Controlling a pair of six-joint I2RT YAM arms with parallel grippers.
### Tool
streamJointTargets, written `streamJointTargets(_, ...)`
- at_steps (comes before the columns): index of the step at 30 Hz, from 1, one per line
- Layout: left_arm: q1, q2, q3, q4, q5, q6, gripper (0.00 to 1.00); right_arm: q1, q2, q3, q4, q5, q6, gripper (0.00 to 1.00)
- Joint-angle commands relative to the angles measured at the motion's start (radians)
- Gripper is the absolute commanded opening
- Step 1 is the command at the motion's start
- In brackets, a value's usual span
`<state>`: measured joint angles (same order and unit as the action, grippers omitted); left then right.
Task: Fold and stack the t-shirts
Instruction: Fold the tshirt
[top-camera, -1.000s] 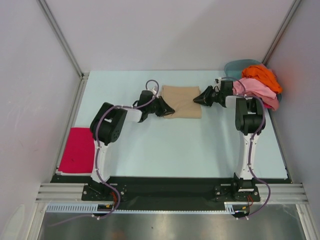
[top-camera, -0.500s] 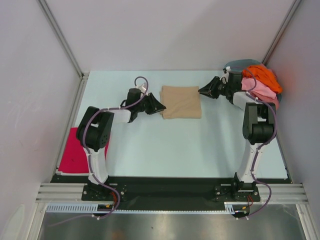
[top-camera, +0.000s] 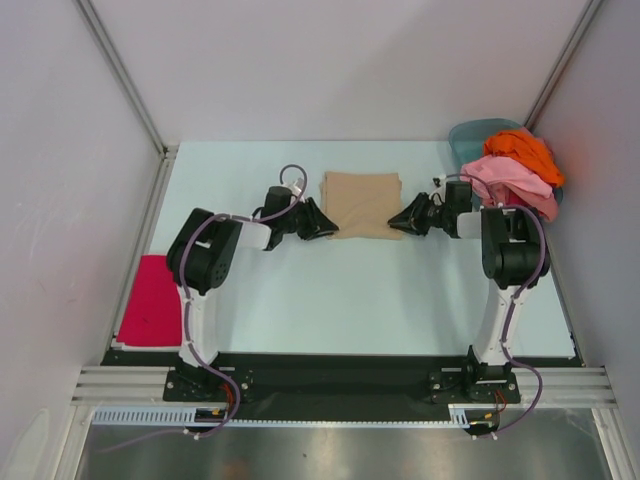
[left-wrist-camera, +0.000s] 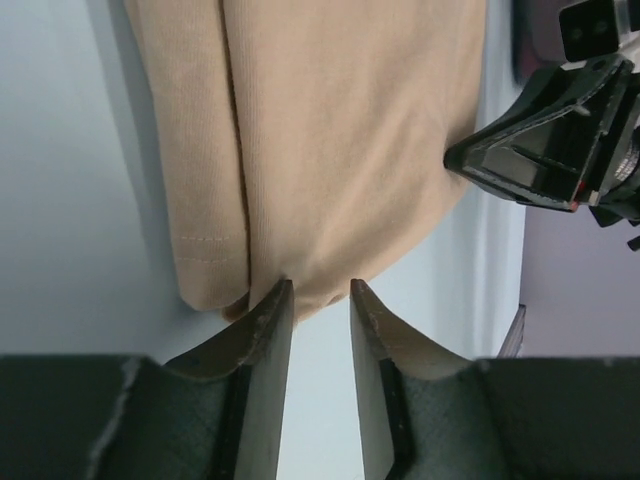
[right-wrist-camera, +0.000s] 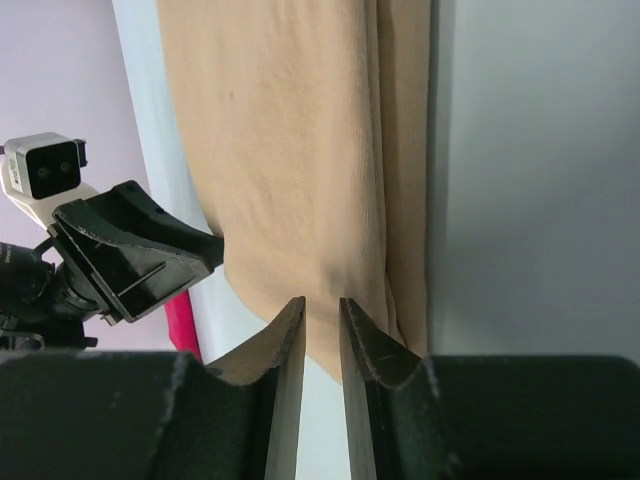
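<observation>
The left gripper (left-wrist-camera: 312, 290) has its jaws narrowly apart, bare table showing in the gap. Its tips touch the left edge of the folded tan cotton t-shirt (top-camera: 362, 203). They pinch no cloth. The right gripper (right-wrist-camera: 320, 302) is the same: a slim gap, tips at the shirt's right edge, facing the left gripper across the cloth.

The tan shirt lies flat at the middle of the far half of the pale blue table (top-camera: 350, 290). It is a nearly square rectangle, slightly longer from side to side, with fold lines running across that axis and a stitched hem near its left corner.

Bare table runs between the shirt and the arm bases, and a narrower strip lies behind it. A flat magenta t-shirt (top-camera: 150, 300) lies at the near left edge. Crumpled pink and orange t-shirts (top-camera: 515, 170) are heaped on a teal plastic basin (top-camera: 470, 135) at the far right.
</observation>
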<state>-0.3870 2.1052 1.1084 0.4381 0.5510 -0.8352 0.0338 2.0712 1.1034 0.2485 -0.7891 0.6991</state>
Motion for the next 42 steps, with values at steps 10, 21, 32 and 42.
streamJointTargets(10, 0.065, -0.123, 0.119, 0.042, -0.014, 0.027, 0.49, -0.012, 0.064, 0.322, 0.006, 0.037, 0.029, 0.31)
streamJointTargets(21, 0.115, -0.325, -0.057, 0.071, -0.054, 0.047, 0.49, -0.058, 0.432, 0.714, -0.038, 0.077, 0.077, 0.36)
streamJointTargets(32, 0.119, -0.789, -0.33, -0.151, -0.174, 0.11, 0.59, -0.054, 0.253, 0.803, -0.391, 0.158, -0.14, 0.49)
streamJointTargets(42, 0.135, -1.238, -0.574, -0.377, -0.29, 0.032, 0.91, 0.252, -0.268, 0.448, -0.655, 0.591, -0.481, 0.66)
